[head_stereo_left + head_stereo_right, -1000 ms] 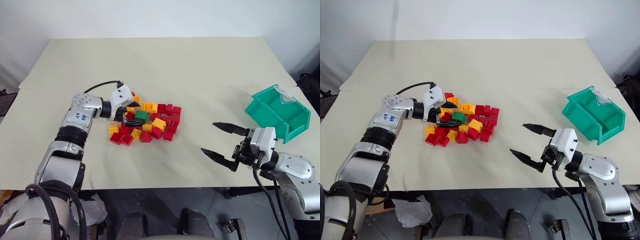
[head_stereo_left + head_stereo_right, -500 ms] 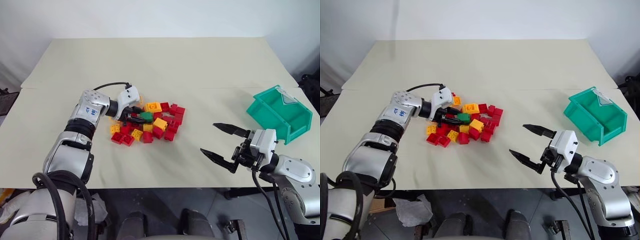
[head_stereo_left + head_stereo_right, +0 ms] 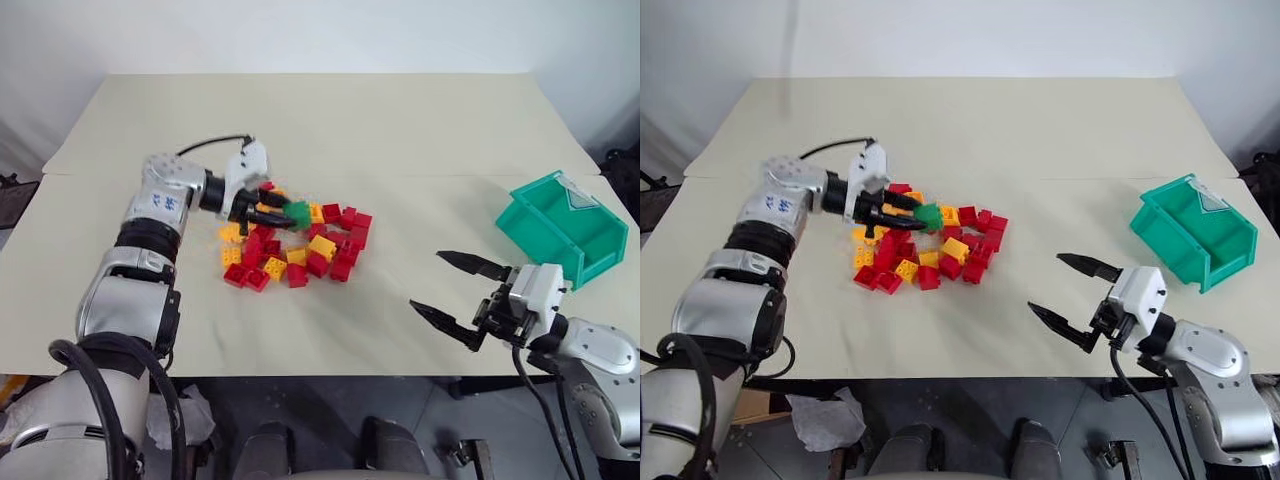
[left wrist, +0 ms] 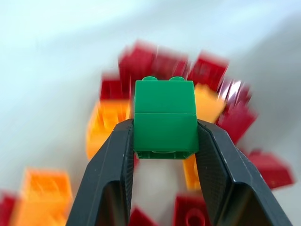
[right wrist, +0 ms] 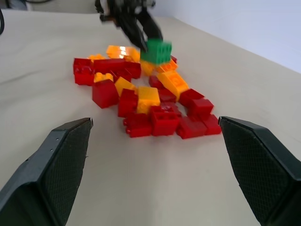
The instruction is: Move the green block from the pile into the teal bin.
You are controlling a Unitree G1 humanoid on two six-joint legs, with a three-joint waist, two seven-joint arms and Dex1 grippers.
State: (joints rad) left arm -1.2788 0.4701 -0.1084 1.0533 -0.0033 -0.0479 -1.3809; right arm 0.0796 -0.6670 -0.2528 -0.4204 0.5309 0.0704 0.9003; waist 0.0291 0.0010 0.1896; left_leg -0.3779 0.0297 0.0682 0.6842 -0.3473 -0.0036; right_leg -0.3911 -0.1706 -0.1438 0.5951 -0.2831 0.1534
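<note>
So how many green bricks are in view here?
1. The small green studded plastic brick is clamped in the left gripper, lifted just above the heap of red and yellow-orange plastic bricks. Another could lie buried in the heap.

Cream-topped table [image 3: 330, 120] against a plain white wall [image 3: 320, 35]

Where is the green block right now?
The green block is clamped between the left gripper fingers, lifted just above the pile on the table's left half, far from the teal bin.
</note>
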